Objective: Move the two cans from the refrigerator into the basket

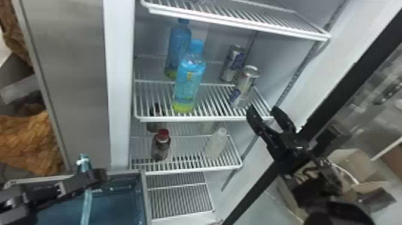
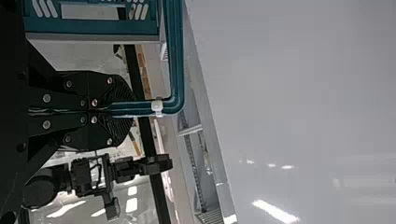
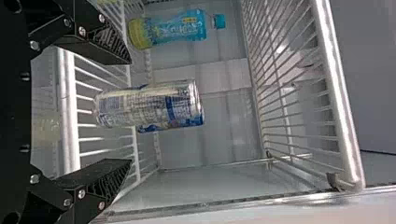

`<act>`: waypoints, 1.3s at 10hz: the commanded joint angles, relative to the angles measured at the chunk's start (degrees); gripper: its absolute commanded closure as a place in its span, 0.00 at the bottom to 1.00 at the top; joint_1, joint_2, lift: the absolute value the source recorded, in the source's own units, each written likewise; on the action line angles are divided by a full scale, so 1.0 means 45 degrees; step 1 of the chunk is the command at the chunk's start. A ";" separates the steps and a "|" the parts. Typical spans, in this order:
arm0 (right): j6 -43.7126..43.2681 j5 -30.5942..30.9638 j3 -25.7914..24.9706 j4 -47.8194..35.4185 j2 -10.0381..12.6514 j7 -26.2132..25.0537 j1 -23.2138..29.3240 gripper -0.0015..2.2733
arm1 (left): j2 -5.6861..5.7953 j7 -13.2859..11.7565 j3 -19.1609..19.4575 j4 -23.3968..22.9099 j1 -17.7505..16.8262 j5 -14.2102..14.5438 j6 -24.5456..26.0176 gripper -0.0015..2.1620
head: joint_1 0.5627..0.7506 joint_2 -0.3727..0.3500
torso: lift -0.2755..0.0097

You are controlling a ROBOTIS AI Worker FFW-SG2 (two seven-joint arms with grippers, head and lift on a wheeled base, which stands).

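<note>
head looking down into refrigerator (image 1: 119,74), left wrist close behind basket handle (image 2: 175,56), right wrist close before shelf (image 3: 70,112), shared with head

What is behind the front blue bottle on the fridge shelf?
In the head view, a second blue bottle stands farther back, slightly left. Its lower right part cannot be seen, covered by the front bottle.

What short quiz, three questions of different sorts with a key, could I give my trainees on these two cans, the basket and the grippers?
1. True or false: both cans are inside the basket.
2. Multiple choice: what does the left gripper hold?
A) a bottle
B) the basket's handle
C) a can
3. Fill in "together" or "apart": the fingers of the right gripper are ____, near the front can.

Key: 1. false; 2. B; 3. apart
</note>
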 commanded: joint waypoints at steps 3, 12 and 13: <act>0.0016 0.0489 0.0244 0.1205 -0.0055 -0.0275 -0.1387 0.14 | 0.0000 0.0007 -0.0010 0.0000 -0.0005 0.0070 -0.0034 0.55 | 0.70 0.04 | 0.84; 0.0234 0.0870 0.1285 0.3736 -0.0426 -0.0353 -0.3918 0.14 | 0.0000 0.0105 -0.0112 0.0000 -0.0005 0.0171 -0.0128 0.55 | 0.70 0.09 | 0.84; 0.0328 0.0971 0.1310 0.3923 -0.0426 -0.0353 -0.4137 0.14 | 0.0000 0.0105 -0.0112 0.0000 -0.0005 0.0197 -0.0128 0.55 | 0.70 0.10 | 0.84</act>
